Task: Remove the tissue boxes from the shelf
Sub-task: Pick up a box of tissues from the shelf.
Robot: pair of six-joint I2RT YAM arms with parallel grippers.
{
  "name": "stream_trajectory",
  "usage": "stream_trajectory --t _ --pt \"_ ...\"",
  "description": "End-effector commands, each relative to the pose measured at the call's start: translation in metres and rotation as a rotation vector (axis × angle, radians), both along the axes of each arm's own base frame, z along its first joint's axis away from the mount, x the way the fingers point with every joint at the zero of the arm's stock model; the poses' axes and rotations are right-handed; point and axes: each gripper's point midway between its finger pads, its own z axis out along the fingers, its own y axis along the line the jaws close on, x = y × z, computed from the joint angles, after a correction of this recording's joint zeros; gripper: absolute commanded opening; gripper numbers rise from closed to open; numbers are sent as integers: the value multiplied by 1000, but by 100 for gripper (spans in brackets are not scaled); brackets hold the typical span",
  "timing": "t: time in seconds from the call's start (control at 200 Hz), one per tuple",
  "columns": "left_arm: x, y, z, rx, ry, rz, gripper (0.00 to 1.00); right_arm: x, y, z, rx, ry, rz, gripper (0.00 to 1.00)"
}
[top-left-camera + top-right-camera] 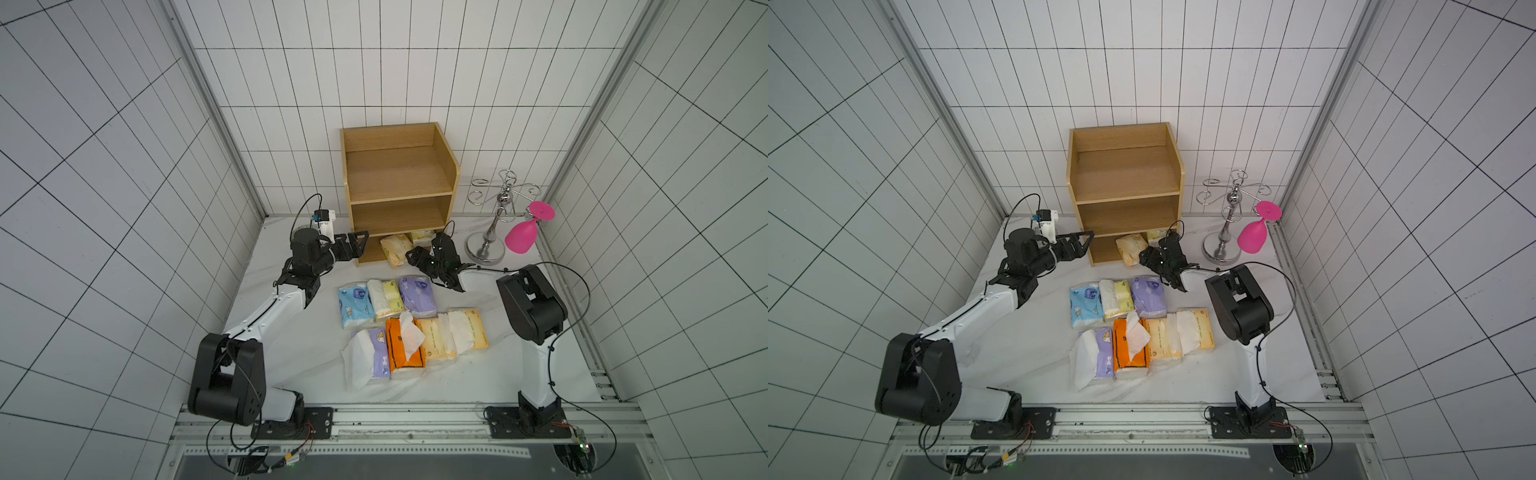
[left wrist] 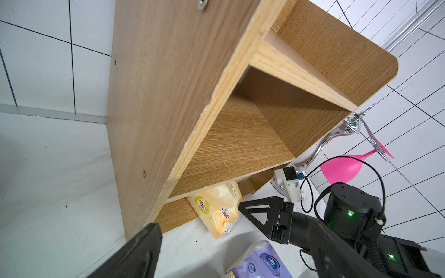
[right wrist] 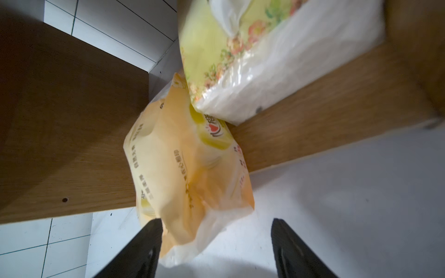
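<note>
Facing shelf (image 1: 399, 174) | left fingers (image 2: 142, 252) apart | right fingers (image 3: 144, 245) apart at peach pack (image 3: 187, 173) protruding from bottom tier

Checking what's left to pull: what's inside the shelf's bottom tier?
Two packs: a peach pack sticking partly out the front onto the table, and a pale yellow floral pack beside it, further in. The tier's back behind them is hidden.

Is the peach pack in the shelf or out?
Half out: the peach pack lies across the bottom front edge of the shelf, one end out over the table.
</note>
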Motion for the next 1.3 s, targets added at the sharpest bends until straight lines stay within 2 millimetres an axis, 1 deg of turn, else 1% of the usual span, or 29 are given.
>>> stream_trajectory --t 0.0,0.075,0.18,0.27,0.345,0.46,0.55,0.71,0.835,0.999,1.089,1.159,1.294 --pt "-1 0 -1 0 1 -9 98 13 10 7 18 -37 17 75" --pt "0 0 -3 1 6 -10 98 15 14 4 29 -42 20 72" --pt "1 0 -7 4 12 -10 98 16 19 2 37 -41 35 60" --pt "1 -1 -9 6 18 -14 98 13 22 3 35 -46 51 44" --pt "-1 0 -10 7 22 -12 98 10 20 6 30 -53 52 30" --pt "-4 1 -7 8 20 -7 98 3 16 17 31 -68 60 13" --pt "-9 3 -3 12 16 -1 98 -4 17 32 47 -76 81 0" --pt "-22 13 4 40 5 41 98 -24 15 62 73 -85 118 0" --pt "-35 21 11 52 -11 72 98 -44 8 72 66 -65 130 0" --pt "-51 26 22 47 -21 88 98 -71 -7 85 68 -54 146 0" --pt "-58 29 28 38 -27 101 98 -88 -22 87 35 -46 144 0" --pt "-64 30 32 25 -28 107 98 -101 -38 87 -7 -44 127 0" --pt "-74 27 39 -1 -36 107 98 -118 -84 82 -67 -19 65 0"
